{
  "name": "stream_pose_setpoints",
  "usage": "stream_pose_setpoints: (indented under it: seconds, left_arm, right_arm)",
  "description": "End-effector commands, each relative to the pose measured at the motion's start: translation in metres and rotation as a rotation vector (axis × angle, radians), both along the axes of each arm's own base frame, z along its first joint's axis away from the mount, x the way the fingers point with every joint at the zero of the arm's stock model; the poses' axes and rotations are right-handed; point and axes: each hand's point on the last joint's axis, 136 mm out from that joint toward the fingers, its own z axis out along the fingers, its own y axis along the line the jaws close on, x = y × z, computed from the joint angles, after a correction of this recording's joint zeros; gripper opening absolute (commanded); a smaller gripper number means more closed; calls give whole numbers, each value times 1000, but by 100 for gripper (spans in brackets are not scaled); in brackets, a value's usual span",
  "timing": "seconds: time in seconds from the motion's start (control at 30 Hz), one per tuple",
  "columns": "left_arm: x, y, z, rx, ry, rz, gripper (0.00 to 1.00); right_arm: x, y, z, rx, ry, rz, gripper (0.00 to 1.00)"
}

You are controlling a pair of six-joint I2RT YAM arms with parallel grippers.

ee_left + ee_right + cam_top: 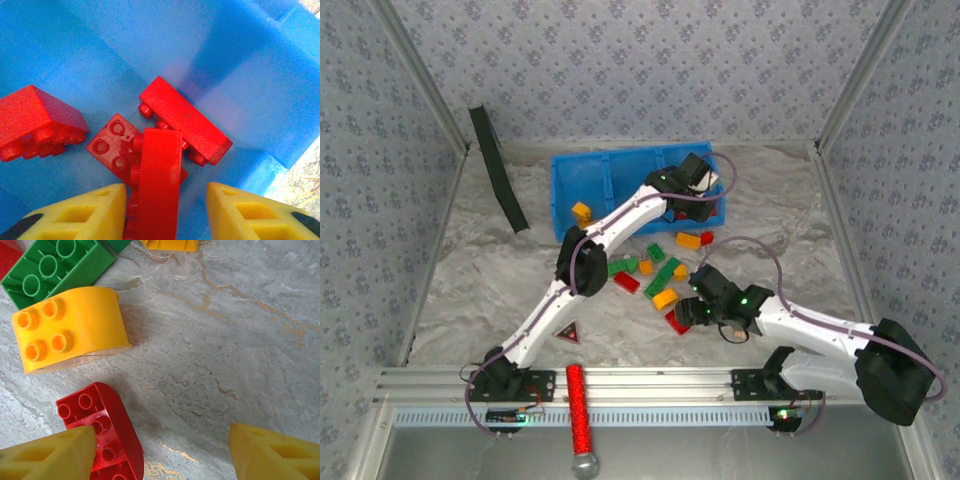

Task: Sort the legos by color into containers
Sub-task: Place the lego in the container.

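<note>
The blue containers bin (590,175) stands at the back of the table. My left gripper (695,178) hangs in its right compartment (150,40). Its jaws stand open (166,192) around a long red lego (159,170), with a clear gap on the right side. The brick rests on other red legos (185,120). A yellow lego (582,212) lies in the left compartment. Loose red, green and yellow legos (655,270) lie in front of the bin. My right gripper (682,312) is open (162,435) low over the table, its left finger over a rounded red lego (107,425).
A rounded yellow lego (75,325) and a green lego (55,267) lie just beyond the right gripper. A black strip (498,165) leans at the back left. A dark triangle (567,333) lies by the left arm. A red-handled tool (579,420) lies across the front rail.
</note>
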Motion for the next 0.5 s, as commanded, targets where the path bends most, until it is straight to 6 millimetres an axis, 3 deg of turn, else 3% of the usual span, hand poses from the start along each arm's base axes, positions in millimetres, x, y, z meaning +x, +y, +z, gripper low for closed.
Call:
stream_pose_setpoints:
  seconds: [0.0, 0.2, 0.47]
  left_arm:
    - [-7, -5, -2, -13, 20, -14, 49]
    - [-11, -5, 30, -59, 13, -22, 53]
    - [-31, -8, 94, -156, -23, -75, 59]
  right_arm:
    - [1, 3, 4, -14, 0, 5, 72]
    - [-3, 15, -1, -21, 28, 59, 72]
    - [-2, 31, -9, -61, 40, 123, 72]
